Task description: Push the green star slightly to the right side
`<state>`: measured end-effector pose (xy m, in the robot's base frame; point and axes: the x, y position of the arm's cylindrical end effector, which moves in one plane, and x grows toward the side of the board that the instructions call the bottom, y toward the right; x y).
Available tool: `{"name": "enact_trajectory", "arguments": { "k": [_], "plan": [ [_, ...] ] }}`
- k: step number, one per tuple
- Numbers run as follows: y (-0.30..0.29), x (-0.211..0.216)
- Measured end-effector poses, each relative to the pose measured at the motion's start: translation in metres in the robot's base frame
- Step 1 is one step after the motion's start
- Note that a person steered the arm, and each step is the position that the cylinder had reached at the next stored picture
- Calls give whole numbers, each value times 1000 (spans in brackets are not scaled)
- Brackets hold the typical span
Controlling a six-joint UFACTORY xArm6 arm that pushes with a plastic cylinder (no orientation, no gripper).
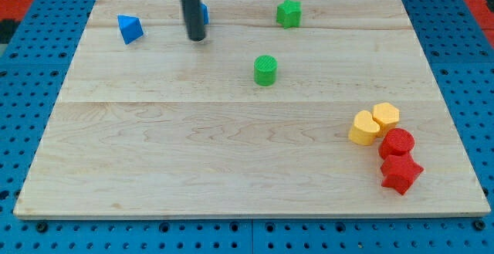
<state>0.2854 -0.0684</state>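
The green star (289,13) sits near the view's top, right of centre, on the wooden board (231,154). My tip (196,37) stands on the board well to the star's left, over a quarter of the board's width away and slightly lower. A green cylinder (265,70) sits below and a little left of the star. A blue block (204,13) is mostly hidden behind my rod.
A blue triangular block (130,28) lies at the top left. At the lower right, two yellow blocks (374,123) touch each other, with a red round block (397,143) and a red star (400,173) just below them.
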Motion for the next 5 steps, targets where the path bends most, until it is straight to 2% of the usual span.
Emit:
{"name": "enact_trajectory", "arguments": {
  "k": [1,2,5],
  "plan": [
    [40,-29],
    [57,-51],
    [166,-55]
  ]
}}
